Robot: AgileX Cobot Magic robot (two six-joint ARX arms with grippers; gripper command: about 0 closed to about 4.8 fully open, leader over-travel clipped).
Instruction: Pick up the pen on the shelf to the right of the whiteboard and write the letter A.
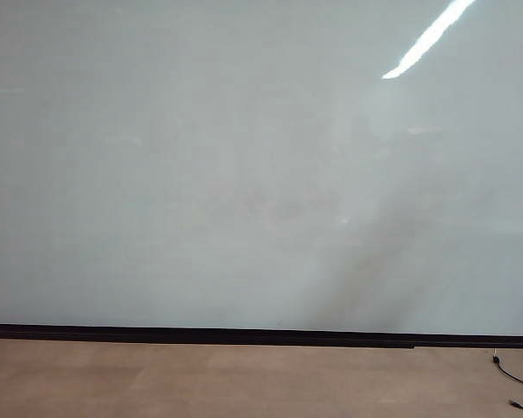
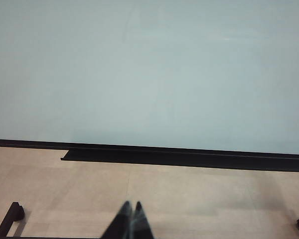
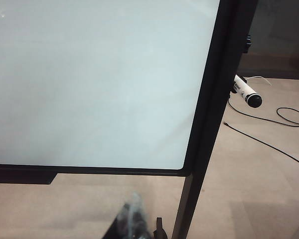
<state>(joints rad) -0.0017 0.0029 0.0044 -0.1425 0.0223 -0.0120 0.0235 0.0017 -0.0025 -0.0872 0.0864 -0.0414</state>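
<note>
While glossy pale whiteboard (image 1: 244, 165) stands unmarked, slim white pen (image 3: 247, 92) with dark cap juts beyond its black side frame (image 3: 209, 119). Left gripper (image 2: 131, 219) and right gripper (image 3: 133, 219), both pressed together, hang low over tan floor (image 2: 189, 199).

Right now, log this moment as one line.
stage: start | left pincer: shut, off board | right pincer: shut, empty | pen: beyond board's right frame | A: unwritten
</note>
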